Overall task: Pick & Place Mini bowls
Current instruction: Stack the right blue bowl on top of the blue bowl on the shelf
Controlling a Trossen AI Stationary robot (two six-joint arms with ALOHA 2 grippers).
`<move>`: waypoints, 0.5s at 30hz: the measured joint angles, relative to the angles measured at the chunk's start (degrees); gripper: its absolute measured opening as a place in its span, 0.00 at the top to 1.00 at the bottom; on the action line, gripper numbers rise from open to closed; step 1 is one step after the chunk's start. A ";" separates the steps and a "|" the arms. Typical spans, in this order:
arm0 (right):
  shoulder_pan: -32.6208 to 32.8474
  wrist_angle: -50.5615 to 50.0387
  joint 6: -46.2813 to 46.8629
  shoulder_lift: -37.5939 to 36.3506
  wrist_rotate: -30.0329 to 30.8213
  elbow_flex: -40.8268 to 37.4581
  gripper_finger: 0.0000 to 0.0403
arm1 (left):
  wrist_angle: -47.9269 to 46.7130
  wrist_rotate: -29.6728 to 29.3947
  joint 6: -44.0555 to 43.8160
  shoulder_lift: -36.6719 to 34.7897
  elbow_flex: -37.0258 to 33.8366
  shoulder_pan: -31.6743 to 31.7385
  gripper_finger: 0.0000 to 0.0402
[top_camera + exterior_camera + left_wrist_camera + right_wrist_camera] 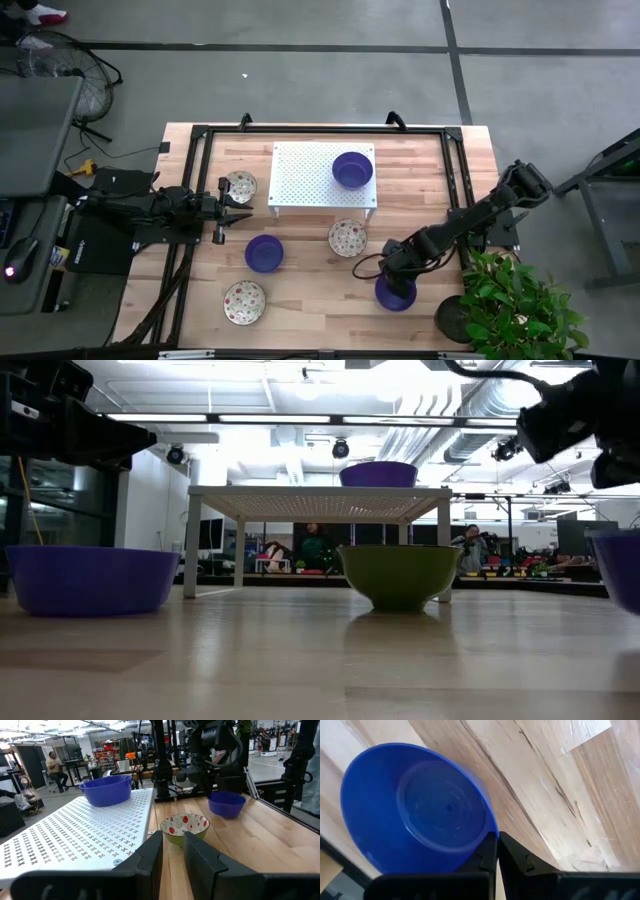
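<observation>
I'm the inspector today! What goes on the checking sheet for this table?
Surface: wooden table, bare wood between the things.
Job's things: one blue bowl on top of the white rack; second blue bowl and three speckled bowls on the table; third blue bowl at the right hand.
Clutter: potted plant at the table's corner.
Hands: right hand shut on the third blue bowl's rim; left hand open, empty, beside the rack.
Cables: black cable looping by the right arm.
Surroundings: floor fan; seated person far behind.
</observation>
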 joint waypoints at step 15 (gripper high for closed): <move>-6.29 -16.30 -6.07 -3.90 0.59 12.77 1.00 | 0.01 0.01 0.00 0.01 0.00 0.00 0.82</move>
